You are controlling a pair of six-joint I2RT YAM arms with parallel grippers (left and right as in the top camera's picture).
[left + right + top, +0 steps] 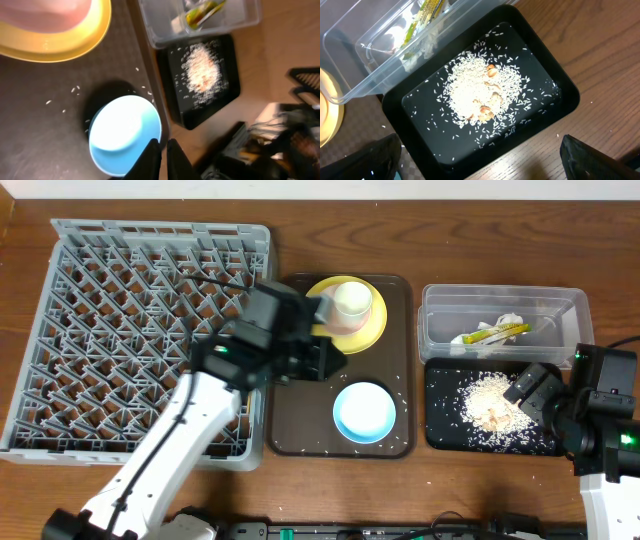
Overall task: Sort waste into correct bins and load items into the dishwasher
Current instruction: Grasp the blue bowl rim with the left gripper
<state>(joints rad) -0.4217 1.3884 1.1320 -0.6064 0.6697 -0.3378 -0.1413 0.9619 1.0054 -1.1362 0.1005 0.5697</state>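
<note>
The grey dish rack (120,330) fills the left. The yellow plate (372,330) holds the white cup (352,300). The light blue bowl (364,412) sits nearer the front. My left gripper (335,364) is shut and empty, hovering between plate and bowl; its wrist view shows its fingertips (162,150) over the bowl's rim (122,132). The clear tub (432,330) holds the snack wrapper (495,332) and white paper (510,320). The black tray (445,430) holds rice (480,92). My right gripper (480,165) is open over its right end. The chopsticks are out of view.
The plate, cup and bowl stand on a dark brown serving tray (300,420) with a few loose rice grains (75,90). Cables and arm bases lie along the table's front edge (400,530). Bare wooden table lies right of the black tray (600,60).
</note>
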